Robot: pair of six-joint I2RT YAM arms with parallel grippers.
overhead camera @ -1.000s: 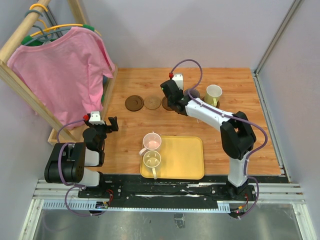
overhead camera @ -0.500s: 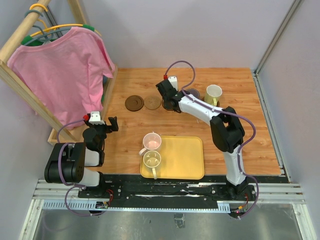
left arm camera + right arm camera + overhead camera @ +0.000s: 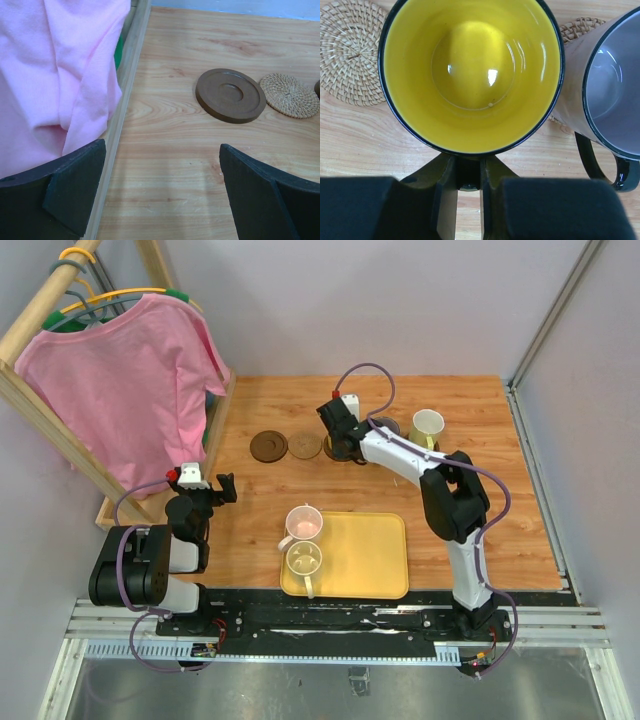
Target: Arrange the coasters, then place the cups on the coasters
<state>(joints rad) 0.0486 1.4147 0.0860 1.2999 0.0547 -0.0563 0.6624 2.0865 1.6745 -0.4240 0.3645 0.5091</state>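
1. My right gripper (image 3: 468,176) is pinched nearly closed on the handle of the yellow mug (image 3: 470,75), at the far centre of the table.
2. A grey-purple mug (image 3: 612,85) stands just right of it, and a woven tan coaster (image 3: 350,55) lies just left.
3. My left gripper (image 3: 162,200) gapes wide at near left, holding nothing; a dark brown coaster (image 3: 230,95) lies beyond it.
4. The pink mug (image 3: 304,523) and white mug (image 3: 304,560) sit at the yellow tray's (image 3: 370,560) left edge.
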